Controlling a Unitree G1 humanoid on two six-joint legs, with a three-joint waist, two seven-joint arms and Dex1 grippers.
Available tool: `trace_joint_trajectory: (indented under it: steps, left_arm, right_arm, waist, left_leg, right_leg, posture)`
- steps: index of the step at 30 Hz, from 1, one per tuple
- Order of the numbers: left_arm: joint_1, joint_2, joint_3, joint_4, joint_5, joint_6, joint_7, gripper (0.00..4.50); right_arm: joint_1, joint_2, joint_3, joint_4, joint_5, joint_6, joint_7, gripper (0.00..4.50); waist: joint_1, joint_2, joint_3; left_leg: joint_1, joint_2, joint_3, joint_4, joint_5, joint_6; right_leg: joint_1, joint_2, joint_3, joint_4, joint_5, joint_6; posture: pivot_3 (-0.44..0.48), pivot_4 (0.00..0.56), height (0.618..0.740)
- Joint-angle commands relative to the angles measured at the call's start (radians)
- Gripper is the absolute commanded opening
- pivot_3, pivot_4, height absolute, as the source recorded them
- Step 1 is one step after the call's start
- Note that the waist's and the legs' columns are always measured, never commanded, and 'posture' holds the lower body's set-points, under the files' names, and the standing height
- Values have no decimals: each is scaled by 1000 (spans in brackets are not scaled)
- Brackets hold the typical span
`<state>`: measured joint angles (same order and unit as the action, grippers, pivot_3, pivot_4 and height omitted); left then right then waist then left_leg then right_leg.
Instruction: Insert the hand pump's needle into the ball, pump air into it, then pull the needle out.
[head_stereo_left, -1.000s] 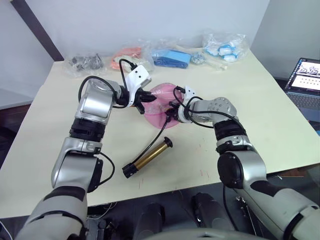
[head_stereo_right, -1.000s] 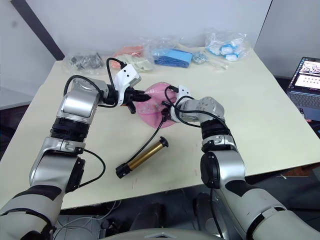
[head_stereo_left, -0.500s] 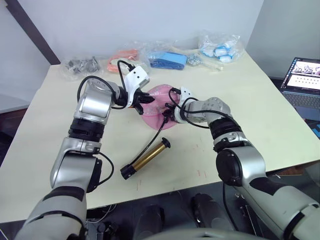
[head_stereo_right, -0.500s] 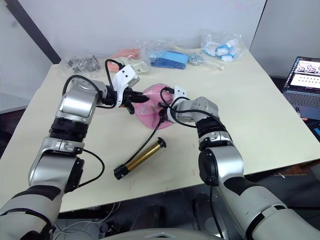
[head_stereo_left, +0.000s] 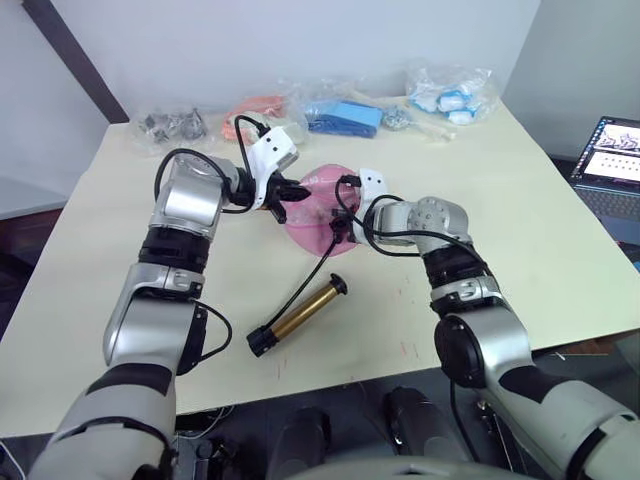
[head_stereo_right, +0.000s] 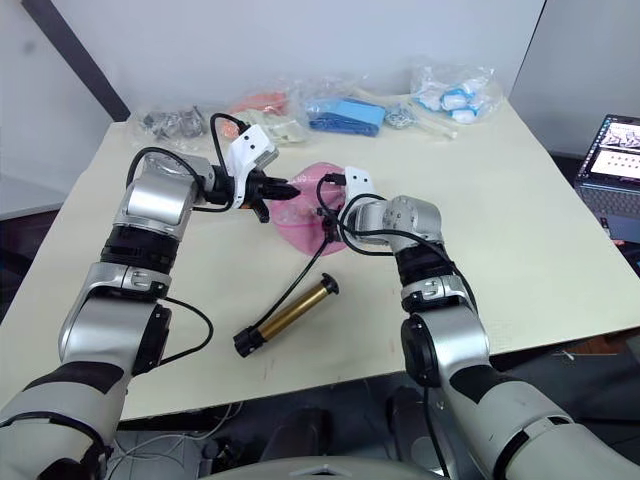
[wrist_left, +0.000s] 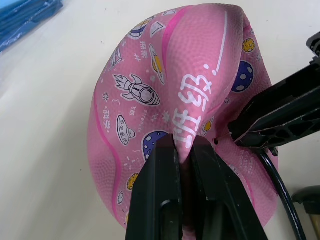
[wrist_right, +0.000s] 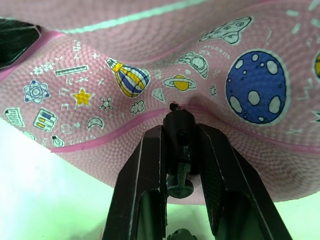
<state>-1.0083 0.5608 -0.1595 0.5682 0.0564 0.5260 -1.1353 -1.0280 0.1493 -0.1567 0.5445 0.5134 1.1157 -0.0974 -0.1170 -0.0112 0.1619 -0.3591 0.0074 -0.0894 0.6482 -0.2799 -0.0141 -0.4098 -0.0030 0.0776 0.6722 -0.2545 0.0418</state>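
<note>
Inserting step, by the look of it: left gripper (wrist_left: 182, 165) pinched tight on a fold of the sagging pink ball (wrist_left: 165, 100), steadying it near the middle of the table (head_stereo_left: 560, 250), a little toward the far edge. Right gripper (wrist_right: 178, 150) clamped on the small black fitting of the needle (wrist_right: 179, 125), tip pressed right at a dimple on the ball's seam; pin itself hidden, so depth of entry impossible to tell. Thin black hose (head_stereo_left: 318, 268) trailing from that fitting back toward the near edge to the hand pump (head_stereo_left: 298, 314), lying flat and untouched on the table, apart from the ball, with one black end (head_stereo_left: 259, 343) nearest the near edge.

Next move, as a judgement: push the needle straight along its own axis into the valve hole while holding the fold firm; soft, collapsed rubber likely to buckle away or let the tip skid off the seam. Only after a sure seat, free a gripper for pumping.

Pale cream tabletop, smooth and bare around the work. Along the far edge, a row of clear plastic bags: dark bits (head_stereo_left: 170, 126) toward the far left corner, orange pieces (head_stereo_left: 250, 110), a blue pack (head_stereo_left: 342, 116), blue-white items (head_stereo_left: 448, 98) toward the far right corner. Open laptop (head_stereo_left: 612, 150) beyond the right edge. White walls behind.
</note>
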Motion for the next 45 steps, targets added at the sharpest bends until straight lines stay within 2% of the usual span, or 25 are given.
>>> trace_joint_trajectory:
  steps: [1, 8, 20, 29, 38, 45]
  left_arm:
    - [38, -49, -72, 47, -16, -9, -85, 11]
    - [26, -50, -72, 70, -8, -37, -89, 11]
    - [22, -41, -72, 92, 6, -55, -87, 11]
    - [14, -42, -77, 113, 14, -67, -88, 11]
    - [21, -35, -82, 108, 16, -70, -96, 11]
    - [26, -29, -83, 106, 16, -66, -99, 11]
  right_arm:
    - [13, 82, 7, -91, 11, -3, -1, 398]
    - [38, 76, 61, -140, -11, 79, 19, 398]
    - [80, 80, 68, -228, -24, 133, 18, 398]
    - [86, 102, 36, -265, 1, 124, 27, 398]
    - [78, 74, 71, -243, -37, 98, 36, 398]
    - [61, 105, -31, -240, 25, 100, 27, 398]
  waist:
    - [4, 0, 0]
    - [12, 0, 0]
    - [20, 0, 0]
    - [21, 1, 0]
    - [21, 1, 0]
    - [21, 1, 1]
  left_leg:
    - [-2, 0, 0, 0, 0, 0]
    - [-4, 0, 0, -1, 0, -1]
    - [-5, 0, 0, -1, 0, -1]
    - [-7, 0, -1, -1, 0, -1]
    - [-7, 0, -1, -1, 0, -1]
    - [-7, 0, -1, -1, 0, -1]
  right_leg:
    - [-2, 0, 0, 0, 0, 0]
    - [-4, -1, -1, -1, 1, -1]
    - [-4, -1, -1, -3, 0, -1]
    - [-4, -1, -2, -5, 1, -2]
    - [-4, -1, -2, -6, 2, -3]
    - [-4, -1, -2, -6, 2, -3]
  posture:
    - [0, 150, 740]
    - [0, 150, 740]
    - [0, 150, 740]
    - [0, 150, 740]
    - [0, 150, 740]
    - [0, 150, 740]
